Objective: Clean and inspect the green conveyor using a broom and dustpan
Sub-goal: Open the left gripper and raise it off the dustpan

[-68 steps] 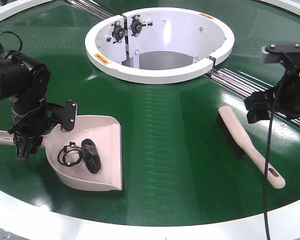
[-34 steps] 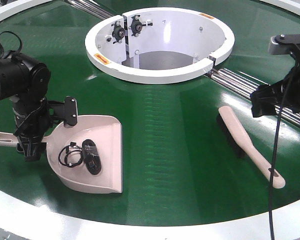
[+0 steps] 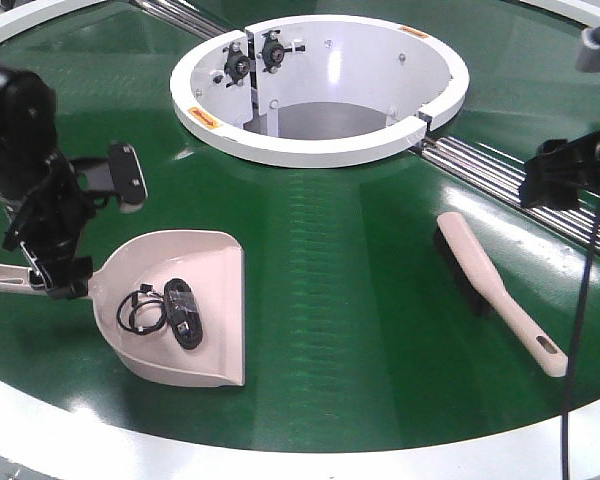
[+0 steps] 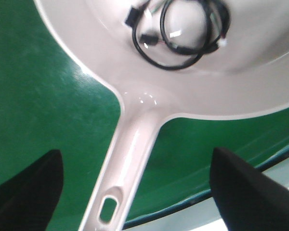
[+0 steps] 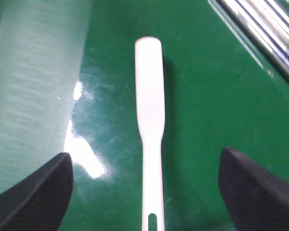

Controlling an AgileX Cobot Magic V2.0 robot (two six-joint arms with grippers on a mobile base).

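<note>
The dustpan (image 3: 195, 280) lies on the green conveyor (image 3: 360, 300) at the left, with its handle (image 3: 0, 276) pointing left. It holds a black coiled cable (image 3: 140, 311) and a black bundle (image 3: 184, 312). My left gripper (image 3: 58, 278) is open and empty above the handle. In the left wrist view, the handle (image 4: 130, 163) runs between the spread jaws of the left gripper (image 4: 136, 153). The broom (image 3: 492, 288) lies on the belt at the right. My right gripper (image 3: 558, 175) is open and raised beyond it. In the right wrist view, the broom handle (image 5: 150, 120) lies below the right gripper (image 5: 144, 154).
The white central hub (image 3: 280, 150) stands at the back middle. Metal rollers (image 3: 480, 165) run from it to the right, under the right arm. The white outer rim (image 3: 280, 455) curves along the front edge. A black cable (image 3: 580, 330) hangs from the right arm.
My left arm has lifted and drawn back from the dustpan handle. My right arm has risen and moved right, away from the broom. Dustpan and broom have stayed put.
</note>
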